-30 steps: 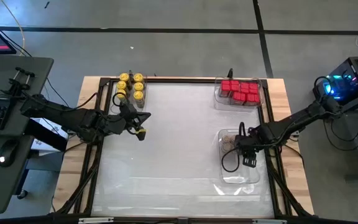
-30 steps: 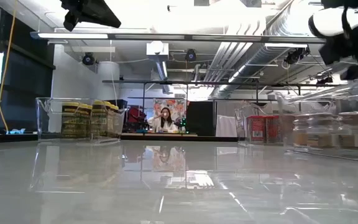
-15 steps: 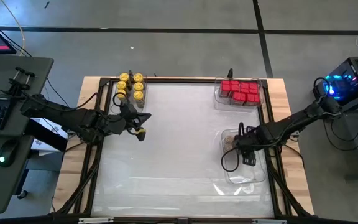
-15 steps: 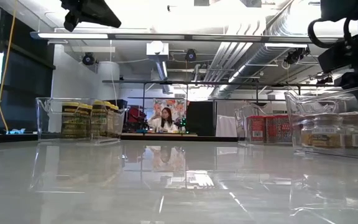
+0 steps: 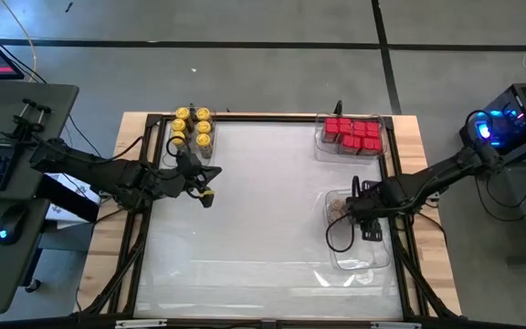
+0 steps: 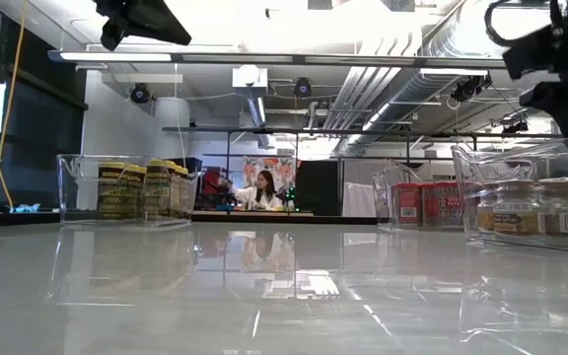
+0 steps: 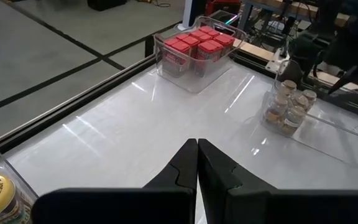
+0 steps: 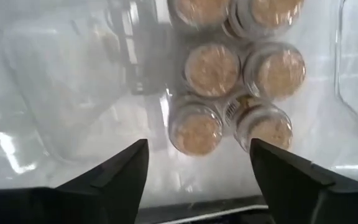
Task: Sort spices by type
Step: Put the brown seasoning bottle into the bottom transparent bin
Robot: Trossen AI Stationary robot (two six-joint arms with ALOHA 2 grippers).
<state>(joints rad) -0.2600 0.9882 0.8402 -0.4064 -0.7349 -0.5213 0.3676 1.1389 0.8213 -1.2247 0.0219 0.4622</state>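
The right pincer [image 8: 197, 158] hangs wide open and empty over the brown-lidded jars [image 8: 211, 68] in their clear tray [image 5: 373, 260] (right side); the left pincer [image 7: 197, 163] waits shut near the yellow-lidded jars [image 5: 193, 126].

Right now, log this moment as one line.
right gripper: open, above tan-lidded jars in clear tray | left gripper: shut, idle beside yellow-lidded jars
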